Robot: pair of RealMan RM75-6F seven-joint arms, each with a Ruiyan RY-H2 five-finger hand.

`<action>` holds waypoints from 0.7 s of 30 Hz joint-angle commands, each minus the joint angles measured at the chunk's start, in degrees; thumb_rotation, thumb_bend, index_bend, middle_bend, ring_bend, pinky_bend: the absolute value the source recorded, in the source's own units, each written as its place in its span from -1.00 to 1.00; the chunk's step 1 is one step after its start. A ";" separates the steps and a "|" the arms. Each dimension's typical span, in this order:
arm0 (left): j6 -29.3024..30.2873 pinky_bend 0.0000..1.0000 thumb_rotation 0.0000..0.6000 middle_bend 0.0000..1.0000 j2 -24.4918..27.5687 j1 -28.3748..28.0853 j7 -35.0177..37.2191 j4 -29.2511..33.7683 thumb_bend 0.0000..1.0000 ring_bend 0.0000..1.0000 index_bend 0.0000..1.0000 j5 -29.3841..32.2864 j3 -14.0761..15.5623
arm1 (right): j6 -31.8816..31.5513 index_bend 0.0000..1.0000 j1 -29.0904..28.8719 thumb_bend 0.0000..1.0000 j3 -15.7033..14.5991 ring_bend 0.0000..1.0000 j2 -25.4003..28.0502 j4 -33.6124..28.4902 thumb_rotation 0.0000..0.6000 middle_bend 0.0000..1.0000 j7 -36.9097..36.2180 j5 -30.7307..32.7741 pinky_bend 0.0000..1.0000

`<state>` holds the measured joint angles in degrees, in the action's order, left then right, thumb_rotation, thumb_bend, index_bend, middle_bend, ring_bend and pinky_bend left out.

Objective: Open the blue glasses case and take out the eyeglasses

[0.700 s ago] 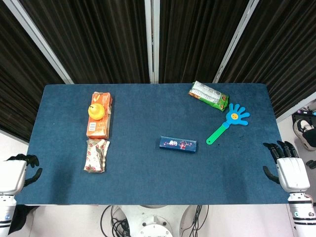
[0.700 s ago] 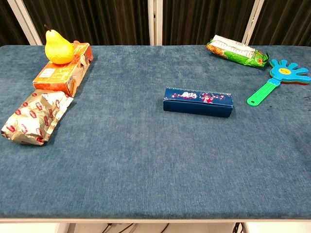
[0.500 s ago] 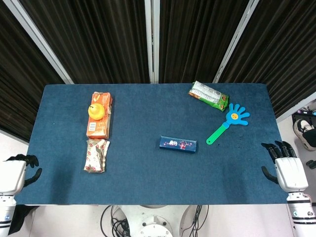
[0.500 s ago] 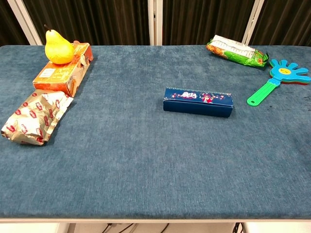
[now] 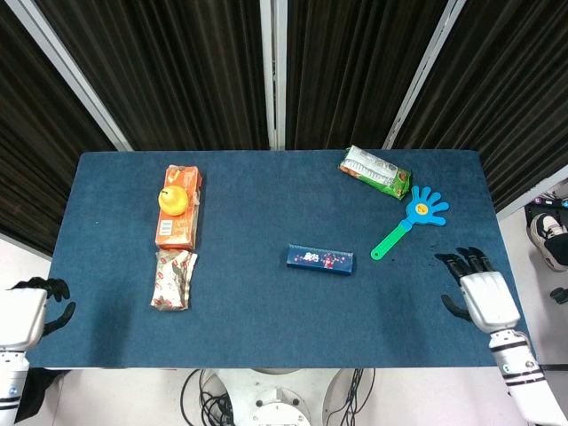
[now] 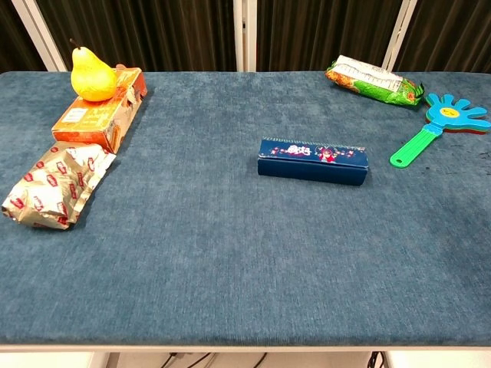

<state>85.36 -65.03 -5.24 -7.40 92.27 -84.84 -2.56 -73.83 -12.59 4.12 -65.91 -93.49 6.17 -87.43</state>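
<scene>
Case closed, mid-table

Glasses case (image 5: pixel 320 258) lies shut on table (image 5: pixel 248 302), untouched. Right robot hand (image 5: pixel 484 297) over the table's right edge, fingers spread, empty. Left robot hand (image 5: pixel 22 312) off the left edge, fingers apart, empty.

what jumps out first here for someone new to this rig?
Probably the yellow pear perched on an orange carton at the table's far left. Next, the blue glasses case, closed, alone mid-table, and the bright hand-shaped clapper at the far right. The right hand hovers over the table's right edge, holding nothing.
</scene>
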 commanded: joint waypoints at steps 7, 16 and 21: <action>0.00 0.08 1.00 0.15 0.02 0.06 0.33 -0.11 -0.43 -0.08 0.15 0.05 0.00 | 21.07 -0.72 -16.34 -0.58 6.30 -0.80 -6.61 0.01 1.00 -0.58 2.46 8.55 -0.79; 0.09 0.08 1.00 0.15 0.08 0.24 0.67 -0.27 -0.43 -0.08 0.15 0.03 0.12 | 29.13 -0.72 -26.06 -0.60 9.30 -0.85 -15.99 4.22 1.00 -0.58 8.55 19.02 -0.79; 0.04 0.08 1.00 0.15 0.16 0.26 1.08 -0.39 -0.43 -0.08 0.15 -0.11 0.20 | 28.97 -0.72 -28.41 -0.61 9.45 -0.85 -19.89 6.15 1.00 -0.58 10.85 23.05 -0.79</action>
<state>85.40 -64.88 -4.98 -6.31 91.88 -84.95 -2.36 -44.97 -40.41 13.38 -84.86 -88.07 16.18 -65.32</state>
